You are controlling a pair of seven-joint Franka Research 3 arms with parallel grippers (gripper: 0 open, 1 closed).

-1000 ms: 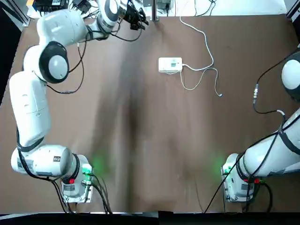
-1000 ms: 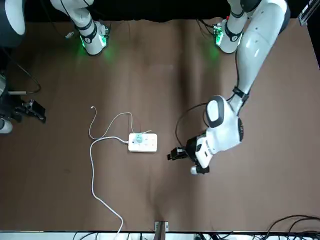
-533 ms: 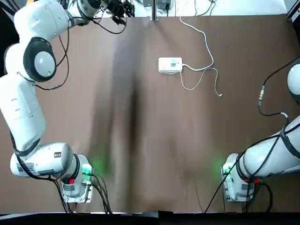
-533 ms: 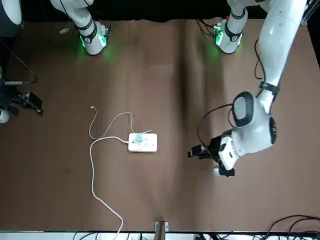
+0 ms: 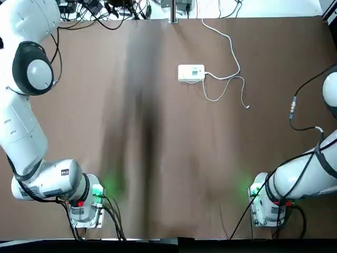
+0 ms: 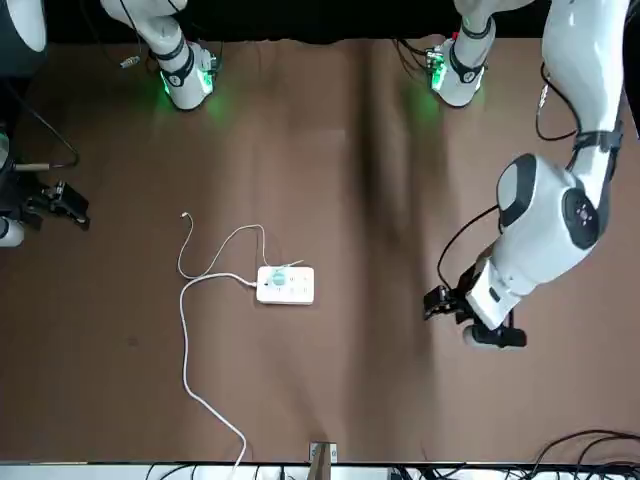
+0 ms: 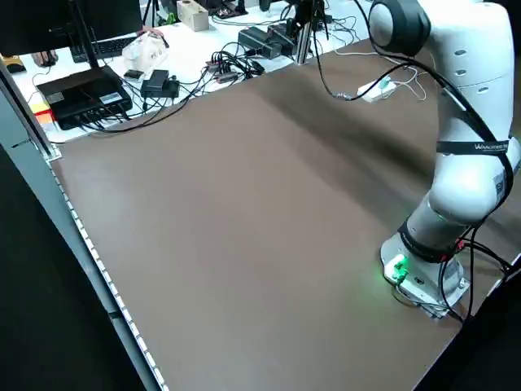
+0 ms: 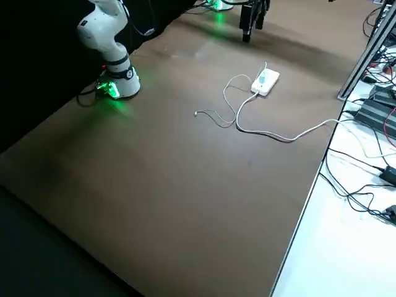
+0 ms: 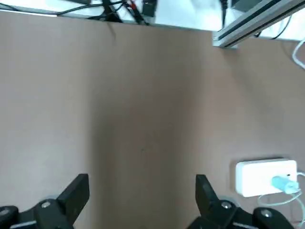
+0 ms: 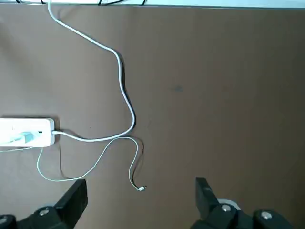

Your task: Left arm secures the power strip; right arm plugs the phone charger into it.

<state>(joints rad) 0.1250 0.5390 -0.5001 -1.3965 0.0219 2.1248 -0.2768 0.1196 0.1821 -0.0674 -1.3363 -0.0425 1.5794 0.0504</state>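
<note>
Your power strip (image 6: 286, 285) lies on the tabletop (image 6: 350, 180) with the phone charger (image 9: 284, 183) plugged in, well apart from both grippers; left gripper (image 9: 140, 200) and right gripper (image 10: 140, 200) hover with jaws apart, holding nothing.

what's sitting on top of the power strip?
The teal phone charger sits plugged into the top face of the power strip, its thin white cable trailing off. The socket under the charger is covered. Neither pincer touches it.

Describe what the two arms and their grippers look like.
Both are white, rounded jointed arms with grey joint caps. The left arm trails black cables to a black left gripper. The right arm also carries black cabling; its right gripper is black. Green lights glow at both bases.
</note>
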